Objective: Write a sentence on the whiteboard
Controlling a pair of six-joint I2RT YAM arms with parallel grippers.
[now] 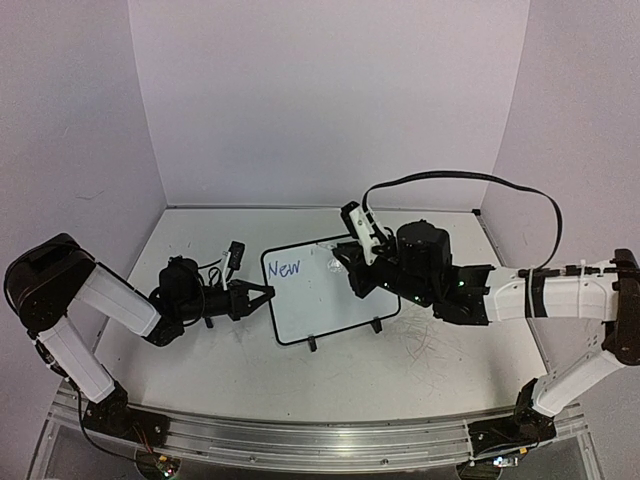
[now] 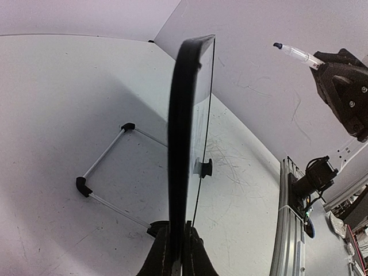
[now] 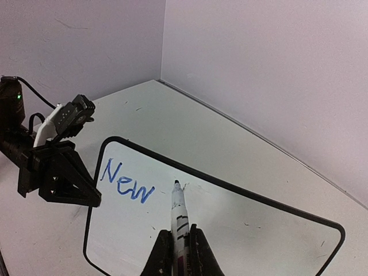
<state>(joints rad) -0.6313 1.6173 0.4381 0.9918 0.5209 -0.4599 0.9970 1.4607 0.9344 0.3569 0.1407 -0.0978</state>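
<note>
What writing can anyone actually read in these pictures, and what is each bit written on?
"New": blue handwriting on the whiteboard, near its upper left corner.
Dark bands on the marker: too blurred to read as text.
Nothing else legible in any view.

- The right gripper [image 3: 179, 244], at bottom centre, clamps a white marker [image 3: 179, 207], its tip pointing up over the whiteboard [image 3: 259, 230].
- The writing [image 3: 127, 183] reads "New" in blue, left of the tip.
- The left gripper [image 3: 86, 195], at left, grips the board's left edge.
</note>
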